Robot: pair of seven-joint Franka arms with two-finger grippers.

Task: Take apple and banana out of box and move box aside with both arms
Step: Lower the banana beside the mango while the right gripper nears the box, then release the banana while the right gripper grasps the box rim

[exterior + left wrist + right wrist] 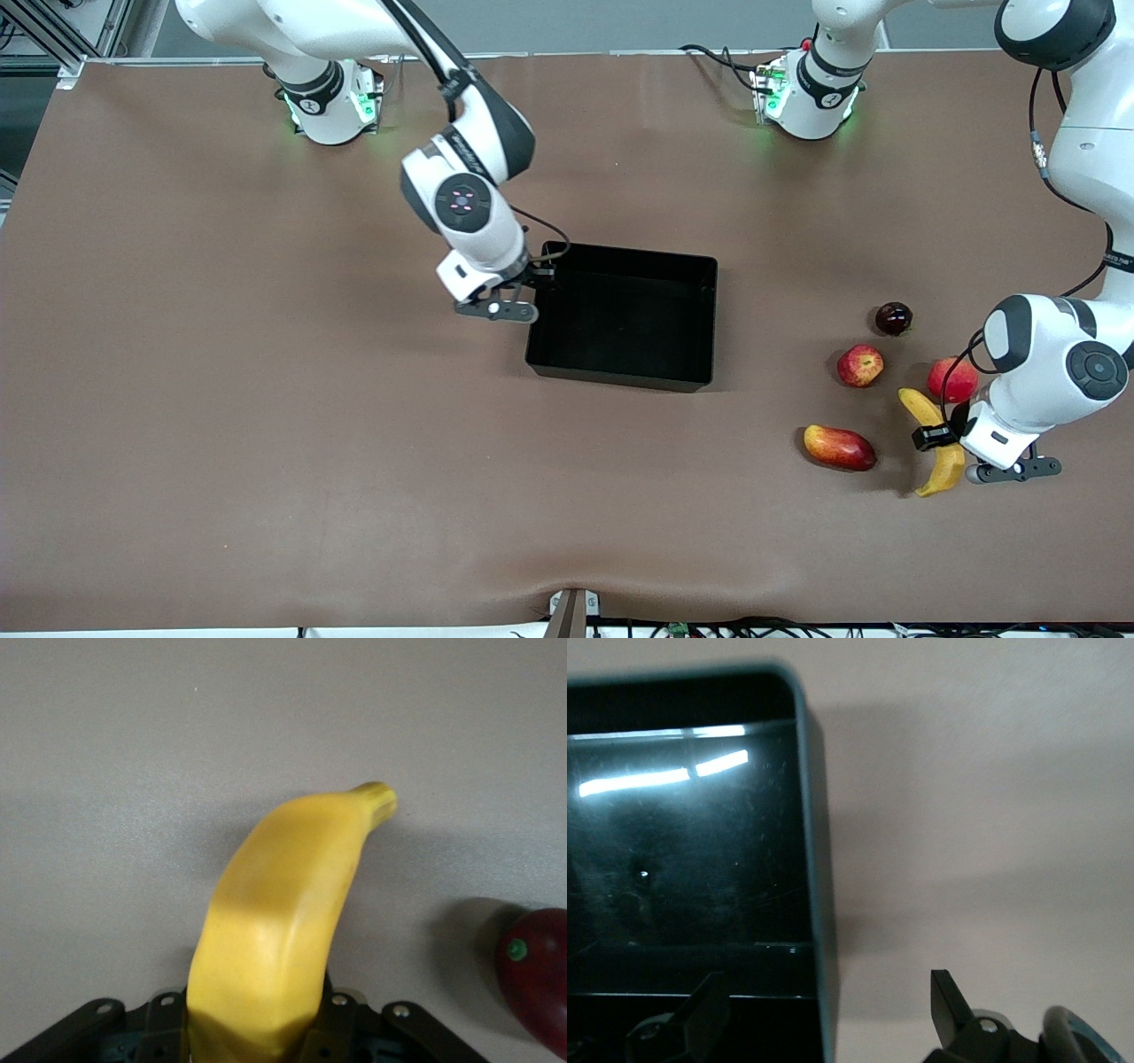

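The glossy black rectangular plastic box (625, 315) sits on the brown table (221, 399) near its middle and serves as the landmark. The right gripper (529, 282) is at the box's wall on the right arm's end, its fingers apart and still above that wall, one over the box and one over the table. Well away from the box, toward the left arm's end, the left gripper (948, 436) has its fingers opening around the long curved yellow banana (937, 440), seen filling the left wrist view (275, 930). The small round red apple streaked with yellow (860, 365) lies between the box and the banana. A plain pinkish-red round fruit (951, 379) sits just beside the banana, an oblong red-and-yellow mango (838, 447) lies nearer the front camera than the apple, and a small dark round fruit (893, 318) lies farther from it
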